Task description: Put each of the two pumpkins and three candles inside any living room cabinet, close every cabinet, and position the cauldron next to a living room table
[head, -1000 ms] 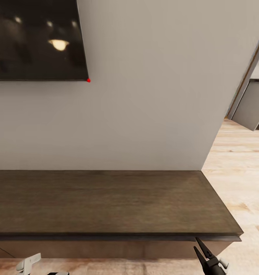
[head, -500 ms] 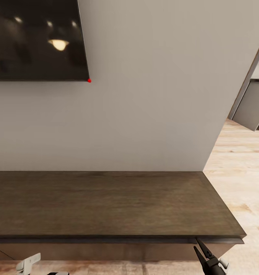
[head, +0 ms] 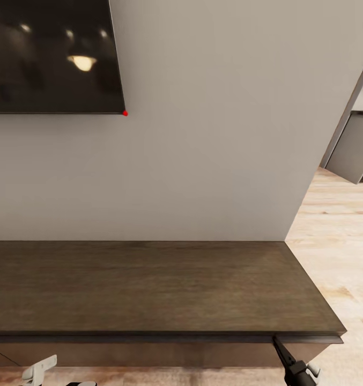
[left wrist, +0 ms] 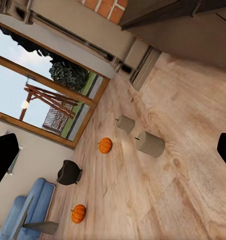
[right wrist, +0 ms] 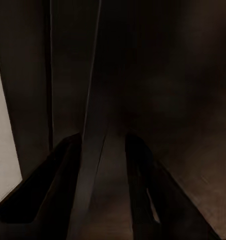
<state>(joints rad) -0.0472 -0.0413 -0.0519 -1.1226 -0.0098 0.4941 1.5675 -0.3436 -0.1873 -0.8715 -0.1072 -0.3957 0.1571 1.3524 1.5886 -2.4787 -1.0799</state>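
Two orange pumpkins point(left wrist: 105, 145) point(left wrist: 78, 213), two pale candles point(left wrist: 125, 123) point(left wrist: 150, 144) and the black cauldron point(left wrist: 69, 173) sit on the wood floor in the left wrist view. My left gripper point(left wrist: 113, 152) hangs wide open above them; in the head view it shows at the bottom left point(head: 39, 370). The dark brown cabinet point(head: 149, 284) spans the head view. My right gripper point(head: 280, 346) reaches up under its top lip at the front right. Its dark fingers point(right wrist: 143, 190) stand slightly apart astride a front panel edge point(right wrist: 93, 150).
A black TV point(head: 52, 53) hangs on the grey wall above the cabinet. A doorway to the kitchen point(head: 353, 145) opens at the right over plank floor point(head: 336, 257). A blue sofa point(left wrist: 23, 210) and a window point(left wrist: 38, 95) lie beyond the cauldron.
The head view has shifted slightly, so the cabinet sits a little lower in it. My right gripper's fingers look closer together and nearer the cabinet's front lip.
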